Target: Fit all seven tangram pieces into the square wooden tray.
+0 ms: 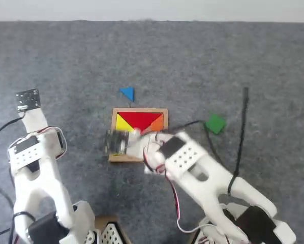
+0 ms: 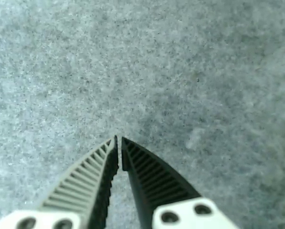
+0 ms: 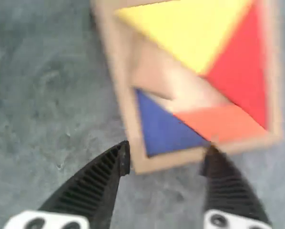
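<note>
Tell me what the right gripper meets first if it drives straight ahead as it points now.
Most likely the near rim of the wooden tray, just ahead of the open right gripper; the blue piece lies right behind it. Its height over the rim is unclear.

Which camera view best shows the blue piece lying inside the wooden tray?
The right wrist view: the blue piece lies plain in a corner of the wooden tray, beside the orange piece. In the high view the right arm covers that corner. The left wrist view faces grey carpet.
</note>
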